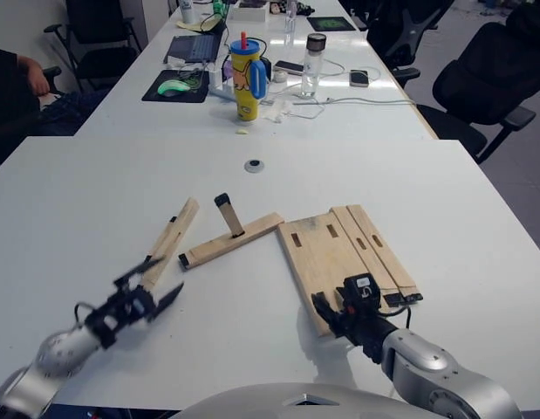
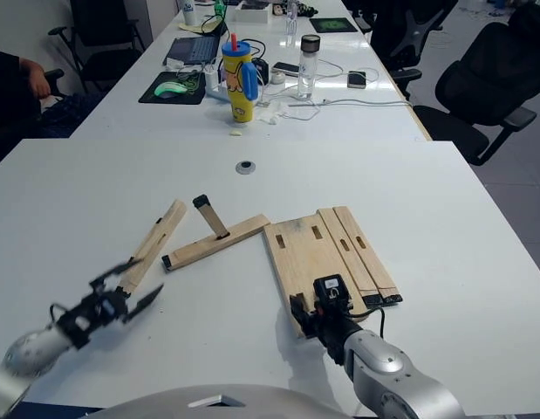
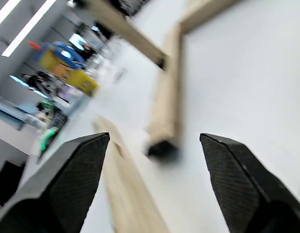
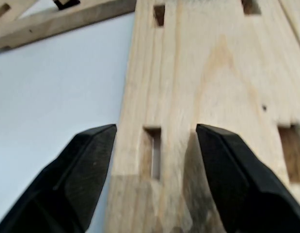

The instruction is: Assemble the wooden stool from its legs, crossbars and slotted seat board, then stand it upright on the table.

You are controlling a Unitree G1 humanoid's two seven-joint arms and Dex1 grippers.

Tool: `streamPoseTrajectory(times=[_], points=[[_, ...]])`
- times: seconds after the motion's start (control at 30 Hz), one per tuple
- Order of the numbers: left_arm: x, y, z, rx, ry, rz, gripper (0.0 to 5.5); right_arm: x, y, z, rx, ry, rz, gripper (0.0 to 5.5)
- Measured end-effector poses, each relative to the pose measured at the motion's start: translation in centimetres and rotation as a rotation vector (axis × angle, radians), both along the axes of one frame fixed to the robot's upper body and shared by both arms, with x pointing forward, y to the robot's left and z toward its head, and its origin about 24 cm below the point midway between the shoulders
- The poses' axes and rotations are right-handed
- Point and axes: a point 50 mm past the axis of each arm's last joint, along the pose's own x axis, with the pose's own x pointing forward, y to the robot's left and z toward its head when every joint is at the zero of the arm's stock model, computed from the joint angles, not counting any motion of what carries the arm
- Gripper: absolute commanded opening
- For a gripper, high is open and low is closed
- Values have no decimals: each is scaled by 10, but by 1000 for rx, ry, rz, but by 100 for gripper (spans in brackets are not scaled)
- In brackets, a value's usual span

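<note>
Seat board (image 1: 339, 249) lies flat on the white worktop (image 1: 95, 192), right of centre. Right gripper (image 4: 154, 141) sits at its near edge, fingers spread either side of a slot, seemingly not touching the wood. Left gripper (image 1: 156, 285) hangs with fingers apart, holding nothing, at the near end of a leg (image 1: 172, 236) lying just beside a crossbar (image 1: 239, 240) that carries an upright peg (image 1: 228, 214).

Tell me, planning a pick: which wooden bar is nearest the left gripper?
The leftmost bar, just ahead of the left gripper; the other bar carries an upright peg.
</note>
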Motion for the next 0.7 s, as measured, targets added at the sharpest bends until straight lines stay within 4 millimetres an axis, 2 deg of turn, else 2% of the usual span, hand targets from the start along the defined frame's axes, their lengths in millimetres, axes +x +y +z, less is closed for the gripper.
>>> streamPoseTrajectory(times=[0.1,0.27,0.43,0.57,0.7], points=[[30,-6,16,-59,64,18,351,-2,-1,-2,51,26,-64,307],[53,-28,19,-3,193,-28,351,3,9,-5,243,51,-171,307],[80,-29,30,209,212,53,351,10,25,-7,377,83,-118,307],[86,-29,28,329,273,76,351,13,25,-9,393,81,-120,307],[78,-37,25,363,363,24,351,20,25,-12,429,58,-135,307]])
